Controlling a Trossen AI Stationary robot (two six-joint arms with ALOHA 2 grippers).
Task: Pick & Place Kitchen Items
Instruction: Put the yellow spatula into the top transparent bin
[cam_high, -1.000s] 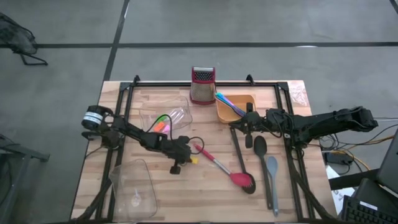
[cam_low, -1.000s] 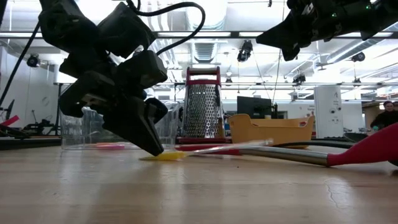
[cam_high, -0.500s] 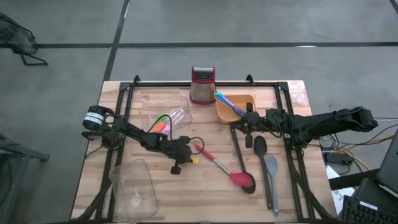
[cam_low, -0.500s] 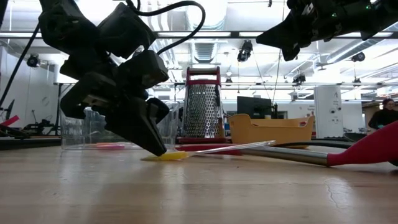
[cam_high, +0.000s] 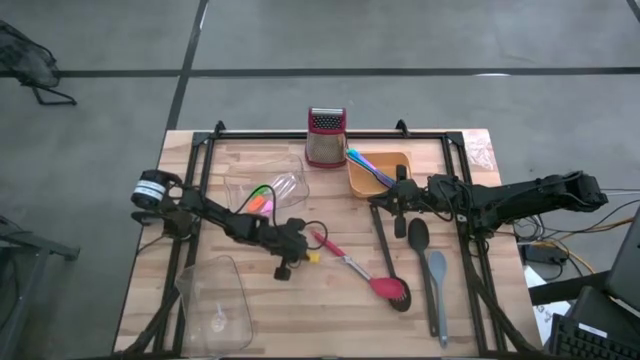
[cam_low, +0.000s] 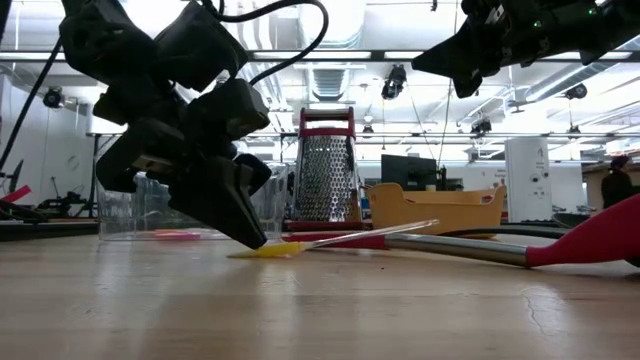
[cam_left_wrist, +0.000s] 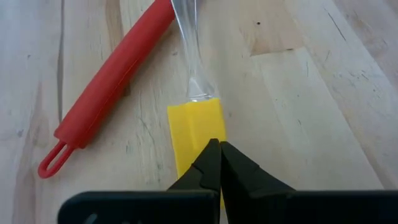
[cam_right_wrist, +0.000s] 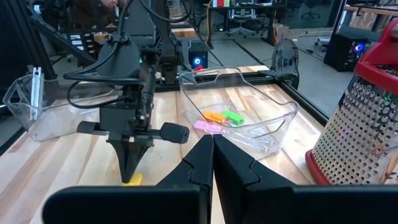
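Yellow plastic is what everything is turning on right now: a small yellow piece (cam_left_wrist: 196, 134) is lying flat on the wooden table (cam_high: 470, 330), and the left gripper (cam_left_wrist: 219, 163) is standing right over its near end with its fingers pressed together, the tips touching the yellow or sitting just above it; I cannot tell from where I am watching whether they are actually pinching an edge. From the wrist camera the piece is running straight ahead of the claw, its long axis in line with the fingers, and a clear thin handle is continuing from its far end. Beside it, a red spatula handle (cam_left_wrist: 109, 84) is lying at a slant, close but apart from the yellow. Seen from table height, the left gripper (cam_low: 245, 230) is tilting steeply down so that its point is meeting the table at the end of the yellow piece (cam_low: 268, 251). From above, the left gripper (cam_high: 285, 262) is clearly the nearer arm. The right gripper (cam_high: 400, 205), also closed and carrying nothing, is waiting well apart over by the orange tray (cam_high: 395, 160). To my eye, the fingers would need to spread before any real hold could be taken.
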